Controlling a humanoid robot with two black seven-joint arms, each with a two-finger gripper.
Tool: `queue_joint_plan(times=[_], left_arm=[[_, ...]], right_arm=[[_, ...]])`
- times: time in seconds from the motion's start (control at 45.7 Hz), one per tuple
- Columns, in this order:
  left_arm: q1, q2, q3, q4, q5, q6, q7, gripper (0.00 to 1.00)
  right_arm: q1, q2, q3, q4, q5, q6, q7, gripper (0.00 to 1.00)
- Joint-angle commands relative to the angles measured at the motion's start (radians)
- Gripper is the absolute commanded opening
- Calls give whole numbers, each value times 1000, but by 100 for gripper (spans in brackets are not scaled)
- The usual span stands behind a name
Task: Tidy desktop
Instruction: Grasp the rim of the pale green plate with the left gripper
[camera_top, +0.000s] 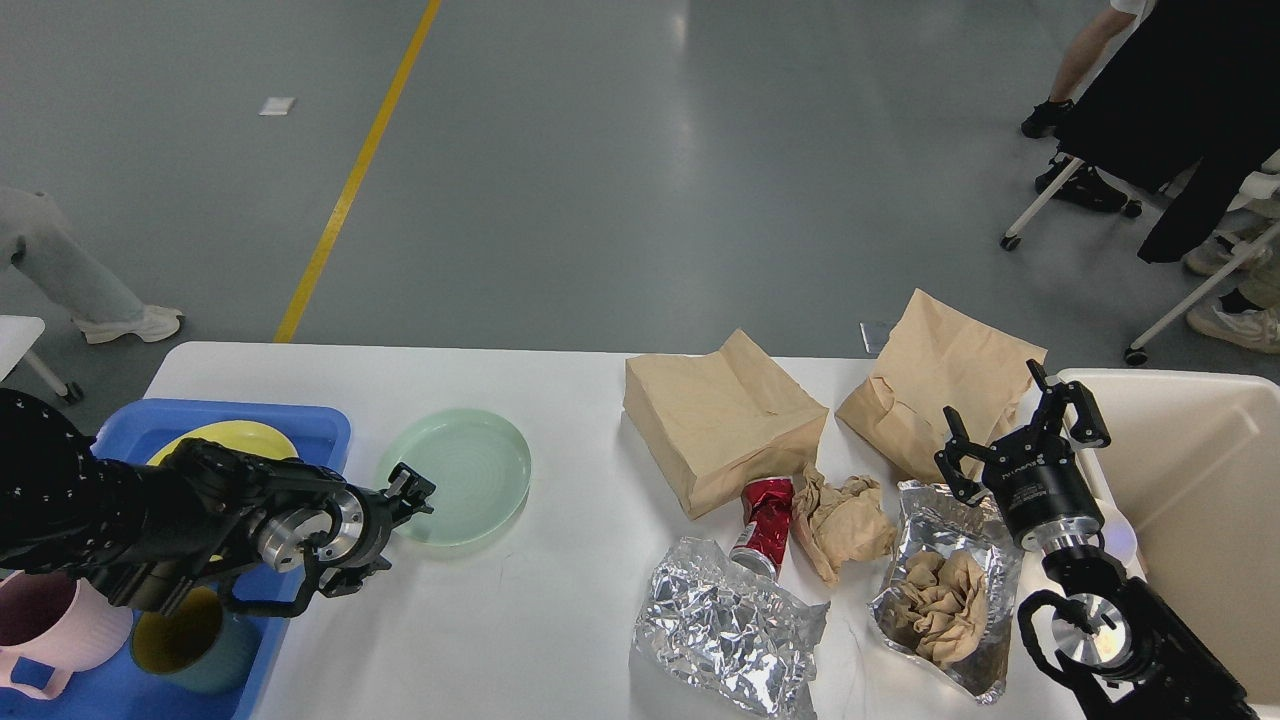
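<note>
- At the left edge of the head view, your left gripper (395, 530) sits low at the near rim of the green plate (460, 475), just beside the blue tray (320, 425). You cannot tell whether its fingers are spread or pinching the rim.
- The desktop (560, 390) spans the view under paper bags, foil and a crushed red can (765, 520).
- Your right gripper (1020, 430) hangs with fingers spread, empty, beside the cream bin (1200, 400).
- Risk: a shallow bite on that thin rim could let the plate slip or skid.
</note>
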Motion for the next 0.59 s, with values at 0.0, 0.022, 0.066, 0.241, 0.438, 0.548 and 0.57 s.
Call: queue_joint_plan(times=[0.0,0.022,0.066,0.241,0.438,0.548,0.57], left_arm=[[-5,2,-1,4,2,0,0,53],[-5,2,-1,6,1,0,2,50],[-3,2,-1,13,1,-2,2,44],[6,-3,-3,33,-1,-2,3,34],[37,-3,-10,64,-2,-2,3,33],[46,-1,-24,72,-2,-5,3,29],[46,-1,-24,72,-1,-5,3,28]], right_arm=[[0,0,0,1,0,-1,0,100],[0,0,0,1,0,0,0,100],[0,0,0,0,0,0,0,100],[0,0,0,1,0,0,0,100],[0,0,0,1,0,0,0,100],[0,0,0,1,0,0,0,100],[0,0,0,0,0,0,0,100]])
